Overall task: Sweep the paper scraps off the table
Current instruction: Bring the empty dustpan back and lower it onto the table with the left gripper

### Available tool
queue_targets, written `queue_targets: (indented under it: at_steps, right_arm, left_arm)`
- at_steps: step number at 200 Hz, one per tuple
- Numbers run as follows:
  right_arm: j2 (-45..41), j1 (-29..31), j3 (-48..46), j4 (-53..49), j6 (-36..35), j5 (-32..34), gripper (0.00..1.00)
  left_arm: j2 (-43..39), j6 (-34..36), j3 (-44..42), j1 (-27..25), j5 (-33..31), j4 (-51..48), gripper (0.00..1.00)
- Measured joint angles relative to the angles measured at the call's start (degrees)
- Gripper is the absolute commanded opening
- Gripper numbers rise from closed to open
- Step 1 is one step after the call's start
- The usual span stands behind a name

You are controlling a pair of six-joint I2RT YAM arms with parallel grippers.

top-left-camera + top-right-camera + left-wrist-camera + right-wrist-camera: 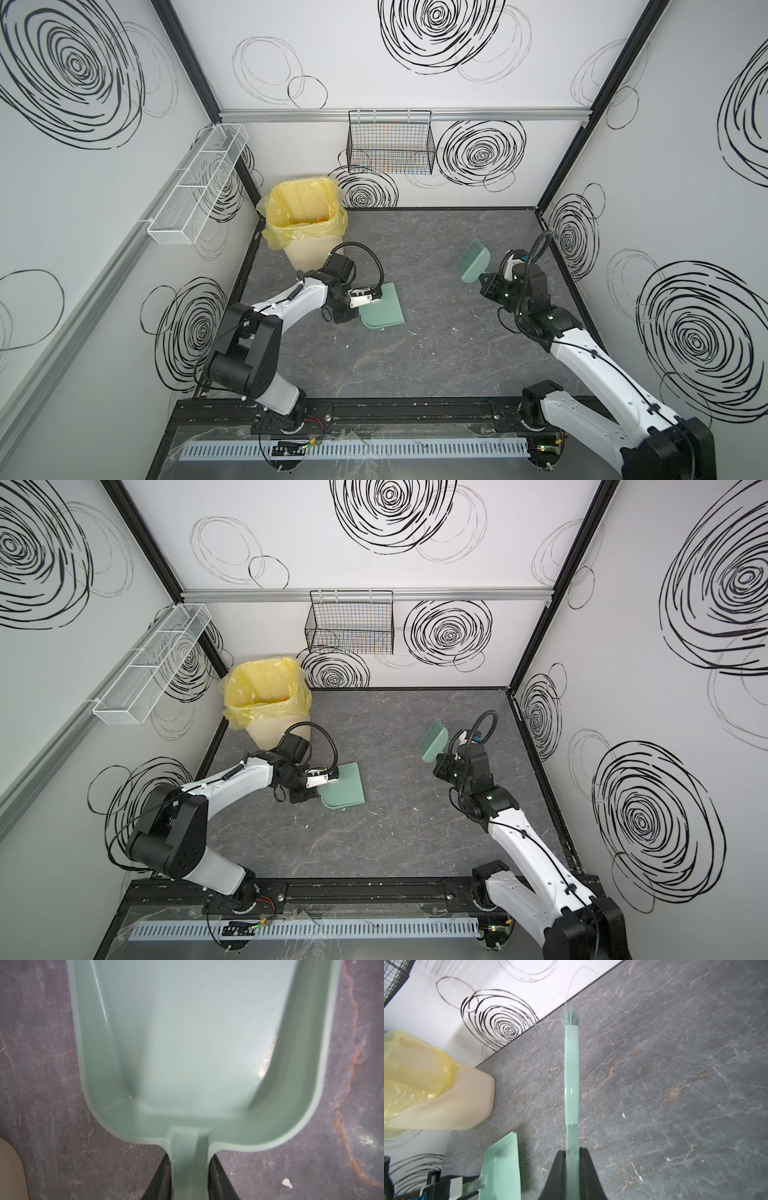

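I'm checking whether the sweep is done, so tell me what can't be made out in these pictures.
- Inside of the bin: in both top views the liner folds hide all but an orange bit.
- Pale specks on the table: too small in every view to call paper.
- Front lip of the dustpan: left wrist view, cut off by the frame edge.
- Bristles of the brush: right wrist view, blurred.

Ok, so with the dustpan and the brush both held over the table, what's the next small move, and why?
Probably set the dustpan down on the table and open the left gripper. The pan is empty, no orange or lavender wads show on the table, only tiny pale specks, and orange paper lies in the bin, so the sweeping looks done.
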Motion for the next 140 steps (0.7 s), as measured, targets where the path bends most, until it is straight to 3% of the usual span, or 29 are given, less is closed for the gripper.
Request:
queue_targets:
  at_steps: [32, 85, 117, 140]
  right_arm:
    - [10.43, -8.15, -4.98, 11.41, 3.56, -11.52, 0.0]
    - [21.9, -11.17, -5.01, 21.35, 5.75, -20.85, 0.0]
    - [26.29, -12.68, -5.01, 25.77, 6.05, -22.36, 0.11]
    - [29.24, -13.27, -4.98, 28.26, 6.34, -23.17, 0.21]
  left_arm:
    - [-0.11, -0.98, 0.0, 0.46, -0.04, 1.25, 0.2]
    - [0.37, -1.6, 0.07, 1.38, 0.15, 1.62, 0.39]
    - [2.14, -1.62, 0.76, 1.44, 0.44, 1.57, 0.48]
    - [2.67, -2.05, 1.53, 1.53, 0.74, 1.49, 0.62]
